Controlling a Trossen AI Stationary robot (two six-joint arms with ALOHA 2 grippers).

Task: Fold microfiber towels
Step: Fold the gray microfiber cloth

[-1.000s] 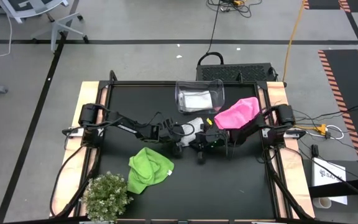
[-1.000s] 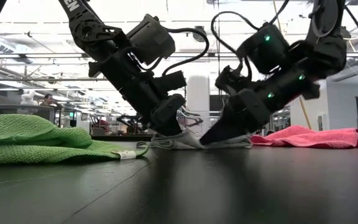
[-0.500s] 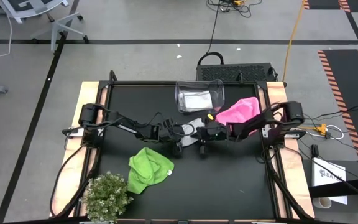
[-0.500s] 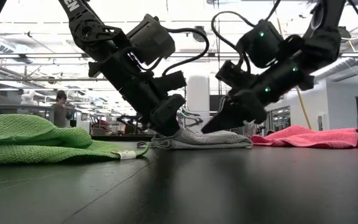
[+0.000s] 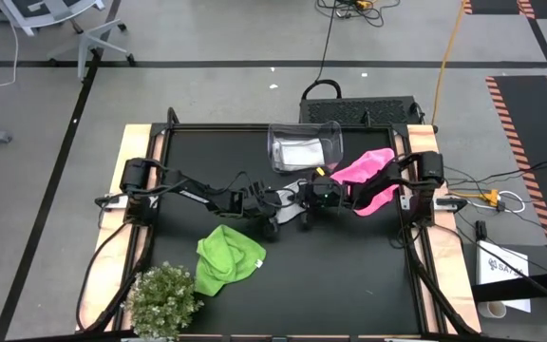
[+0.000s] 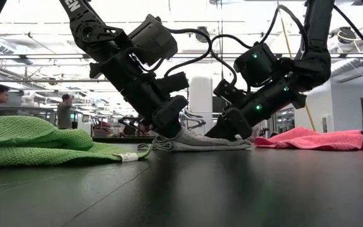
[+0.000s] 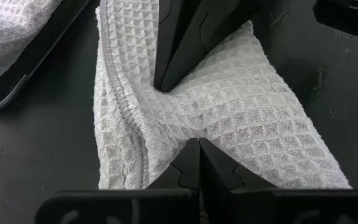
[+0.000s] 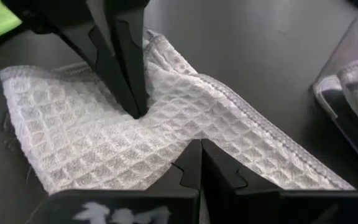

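Plainly legible: "EN" on the left arm; two white towels (image 5: 294, 193) (image 5: 301, 152), one pink (image 5: 364, 171), one green (image 5: 228, 256); both claws (image 5: 273, 203) (image 5: 304, 198) press on the first.

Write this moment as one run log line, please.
left gripper: shut, pressing white towel | right gripper: shut, same towel | on table

The high camera is looking straight down on the whole table (image 5: 283, 275). The low one is sitting at tabletop level, facing the room. Both wrist cameras are looking close past their fingers, from opposite sides, sharing the white towel (image 7: 229, 118) at frame centre.
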